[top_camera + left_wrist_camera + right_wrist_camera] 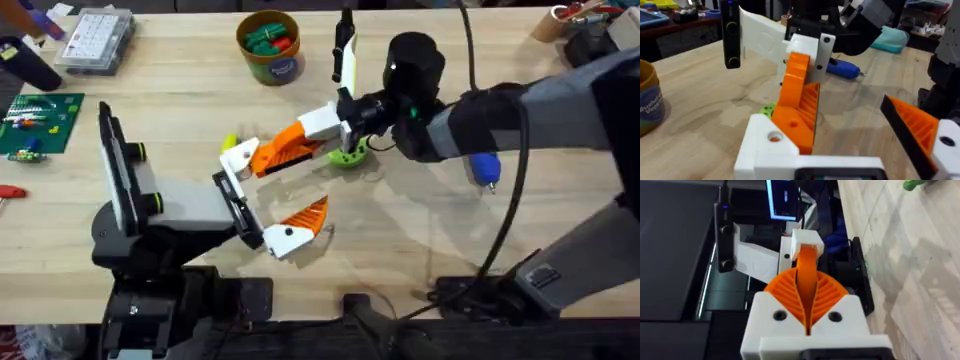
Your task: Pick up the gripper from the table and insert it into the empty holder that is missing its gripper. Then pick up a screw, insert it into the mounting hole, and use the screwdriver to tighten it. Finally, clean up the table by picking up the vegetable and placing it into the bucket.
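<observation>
Because the wedge-shaped orange ribbed gripper finger (285, 148) must seat in the black bar holder (238, 205) ending the grey arm, the right gripper (318, 135) pinches it between its pads, wide end toward the empty mount. The left gripper (265, 205), serving as that holder, stands spread, one finger fitted.

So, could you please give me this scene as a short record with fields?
right gripper: shut on the orange finger
orange finger: wide end at the holder's upper end; seating unclear
green vegetable: on the table, beside the right gripper
bucket: far side, green and red items inside
blue screwdriver: on the table
</observation>
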You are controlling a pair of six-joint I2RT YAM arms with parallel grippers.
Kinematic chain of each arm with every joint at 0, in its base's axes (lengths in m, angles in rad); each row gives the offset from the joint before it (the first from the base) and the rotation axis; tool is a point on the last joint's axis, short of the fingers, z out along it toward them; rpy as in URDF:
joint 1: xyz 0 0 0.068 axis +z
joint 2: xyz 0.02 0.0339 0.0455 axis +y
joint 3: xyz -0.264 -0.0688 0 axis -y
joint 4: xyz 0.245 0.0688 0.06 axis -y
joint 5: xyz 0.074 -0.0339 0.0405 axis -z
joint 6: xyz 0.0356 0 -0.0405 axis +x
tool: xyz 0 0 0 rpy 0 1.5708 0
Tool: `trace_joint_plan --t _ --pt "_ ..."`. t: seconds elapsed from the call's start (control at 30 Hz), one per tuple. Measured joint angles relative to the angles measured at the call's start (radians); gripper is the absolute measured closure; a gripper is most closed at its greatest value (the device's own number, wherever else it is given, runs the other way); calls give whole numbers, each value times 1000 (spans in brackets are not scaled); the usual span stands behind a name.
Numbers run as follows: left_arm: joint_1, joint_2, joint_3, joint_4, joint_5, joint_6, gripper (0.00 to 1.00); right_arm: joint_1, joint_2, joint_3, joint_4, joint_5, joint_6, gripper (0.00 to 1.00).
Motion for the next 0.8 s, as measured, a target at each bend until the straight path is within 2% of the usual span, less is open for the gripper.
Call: trace_joint_plan --t 0.73,0.8 --pt "0 0 1 -4 17 -6 14 -8 75 85 -1 -120 -10 984" --pt "-4 0 2 -8 43 -4 14 5 75 85 -2 -120 -4 984"
